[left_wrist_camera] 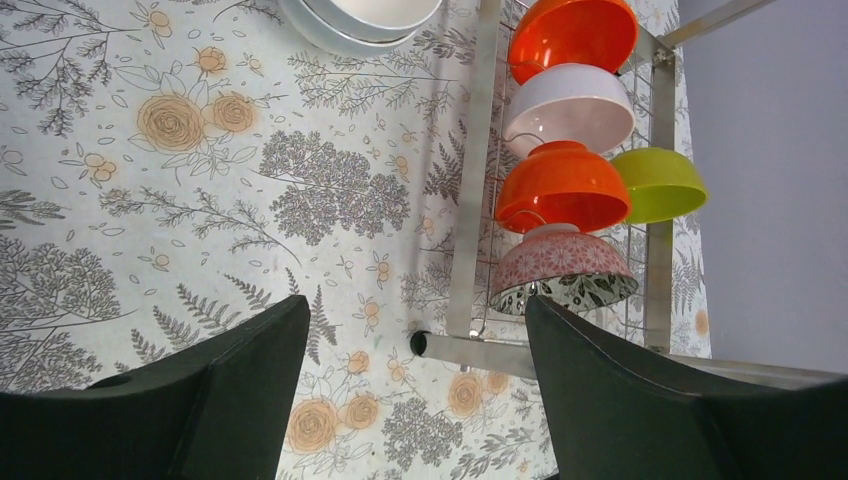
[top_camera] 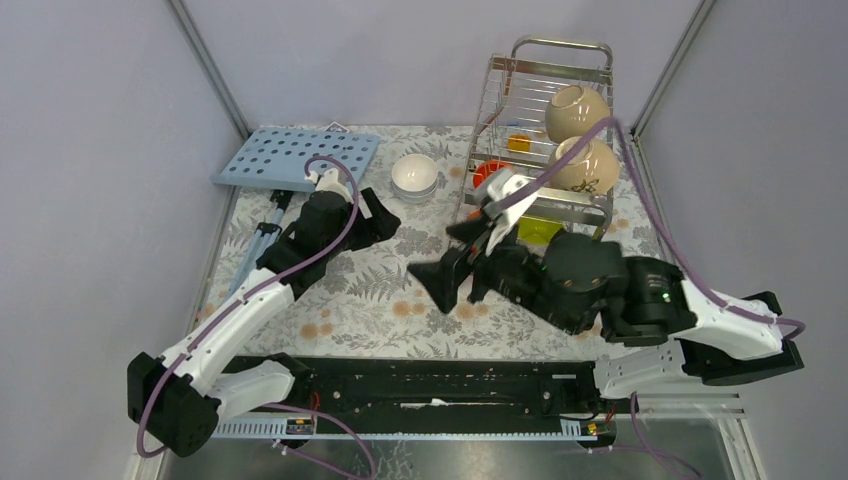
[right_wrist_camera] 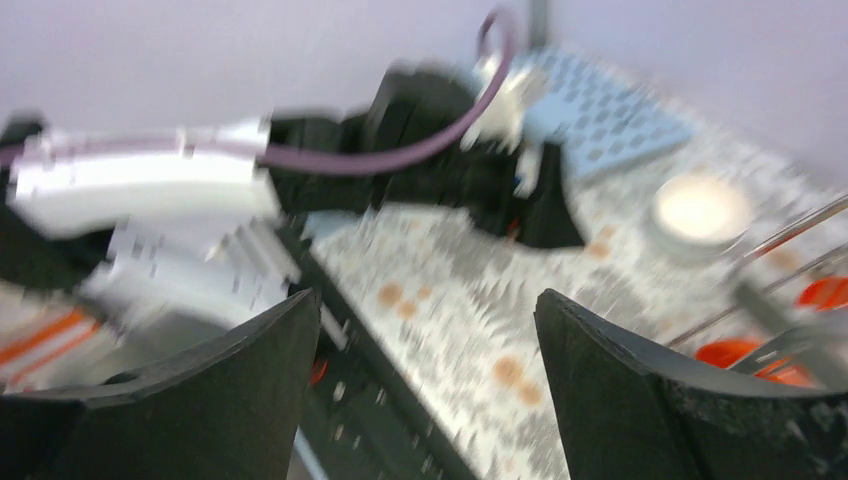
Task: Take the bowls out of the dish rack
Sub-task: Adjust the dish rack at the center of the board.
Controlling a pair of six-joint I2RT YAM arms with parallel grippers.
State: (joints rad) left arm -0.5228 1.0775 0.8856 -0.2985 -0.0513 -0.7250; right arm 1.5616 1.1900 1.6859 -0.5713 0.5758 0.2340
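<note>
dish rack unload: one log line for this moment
left end effector open, empty | right end effector open, empty | white bowls on table | dish rack partly loaded

White bowls (left_wrist_camera: 360, 15) cut off above

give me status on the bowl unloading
Left gripper open, empty. Right gripper open, empty. Bowls in dish rack; white bowls out on table. Nothing blocking.
</note>
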